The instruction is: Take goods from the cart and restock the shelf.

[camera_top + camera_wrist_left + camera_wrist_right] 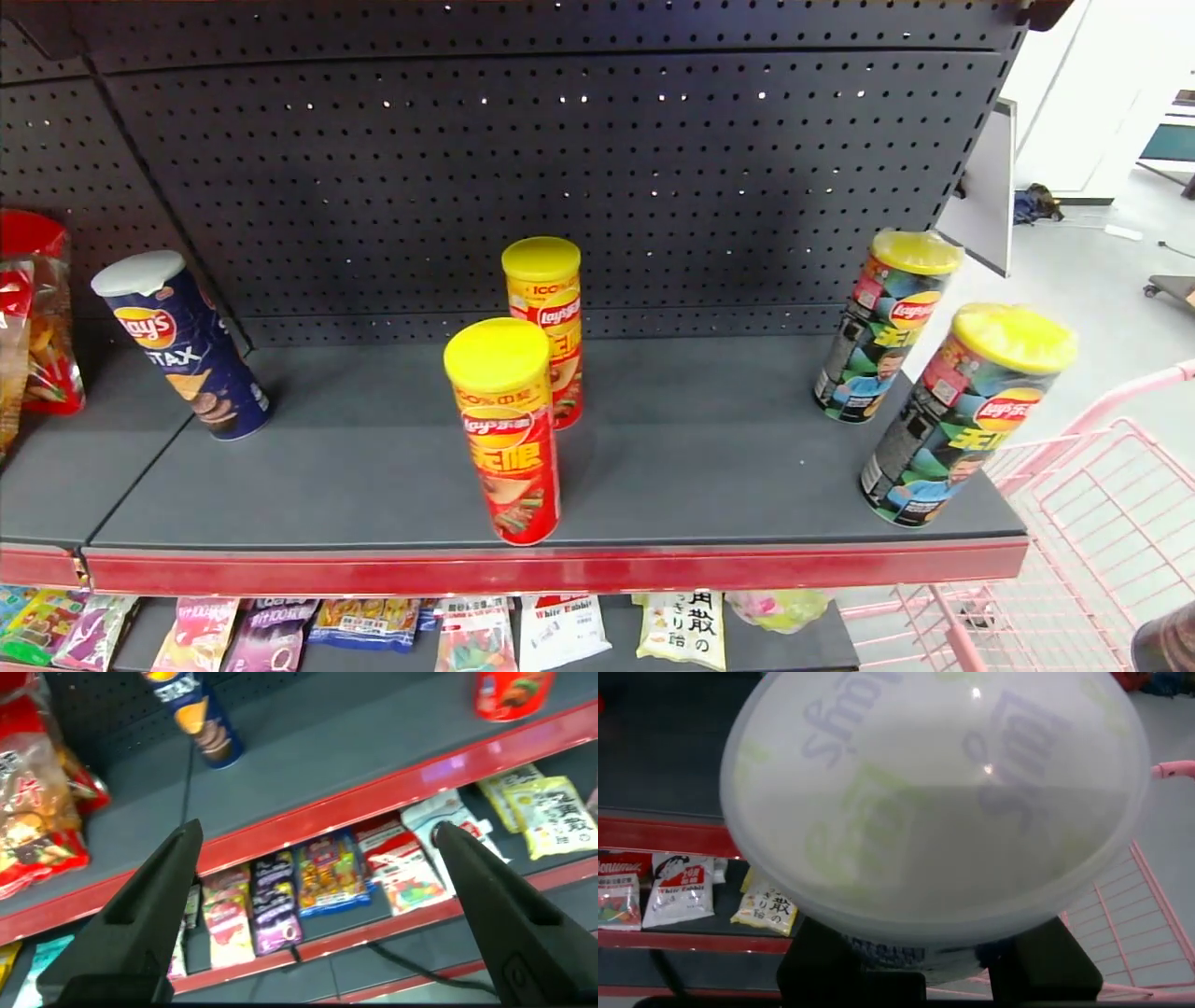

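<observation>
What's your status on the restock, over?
Left end effector open, empty. Right end effector shut on can. Shelf has room between red cans and green cans.

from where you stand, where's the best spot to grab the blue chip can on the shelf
Probably its round side at mid-height, from the open front: the blue can stands on its base, back wall close behind, snack bags to its left.
</observation>
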You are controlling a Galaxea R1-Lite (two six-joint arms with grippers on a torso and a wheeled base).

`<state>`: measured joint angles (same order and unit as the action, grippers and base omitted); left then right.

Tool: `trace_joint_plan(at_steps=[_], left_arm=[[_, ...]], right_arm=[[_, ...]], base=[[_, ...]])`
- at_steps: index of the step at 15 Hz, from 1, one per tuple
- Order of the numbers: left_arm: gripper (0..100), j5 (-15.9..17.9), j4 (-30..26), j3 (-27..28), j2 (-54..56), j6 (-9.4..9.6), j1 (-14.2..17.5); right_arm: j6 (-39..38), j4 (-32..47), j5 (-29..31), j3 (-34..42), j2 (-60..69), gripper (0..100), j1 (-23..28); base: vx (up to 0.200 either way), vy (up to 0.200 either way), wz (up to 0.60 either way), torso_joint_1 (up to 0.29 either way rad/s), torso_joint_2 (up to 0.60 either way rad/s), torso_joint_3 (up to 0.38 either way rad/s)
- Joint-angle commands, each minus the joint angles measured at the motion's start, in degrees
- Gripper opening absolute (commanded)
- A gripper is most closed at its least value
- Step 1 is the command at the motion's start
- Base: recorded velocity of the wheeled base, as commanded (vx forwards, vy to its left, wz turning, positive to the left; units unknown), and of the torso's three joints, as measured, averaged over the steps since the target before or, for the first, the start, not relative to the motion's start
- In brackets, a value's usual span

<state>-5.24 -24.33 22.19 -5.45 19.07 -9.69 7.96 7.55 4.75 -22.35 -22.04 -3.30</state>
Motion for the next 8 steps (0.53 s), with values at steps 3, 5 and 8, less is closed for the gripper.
trace_joint_plan(at_steps=[3,5,8], left_arm=[[100,-0.03,0.07,0.05,0.00,0.01,0.02],[100,-0.03,-0.01,-0.04,0.00,0.01,0.02],[100,-0.03,-0.01,-0.04,0.00,0.01,0.02]], right_arm=[[0.13,0.19,-0.18,0.02,1.83,0,-0.12],[0.13,3.35,-0.27,-1.12,3.58,0,-0.12],[0.21,5.99,-0.45,-1.56,7.36,0,-0.21]], base=[[0.000,0.200,0.00,0.006,0.00,0.001],[0.000,0.200,0.00,0.002,0.00,0.002],[0.000,0.200,0.00,0.001,0.00,0.004]])
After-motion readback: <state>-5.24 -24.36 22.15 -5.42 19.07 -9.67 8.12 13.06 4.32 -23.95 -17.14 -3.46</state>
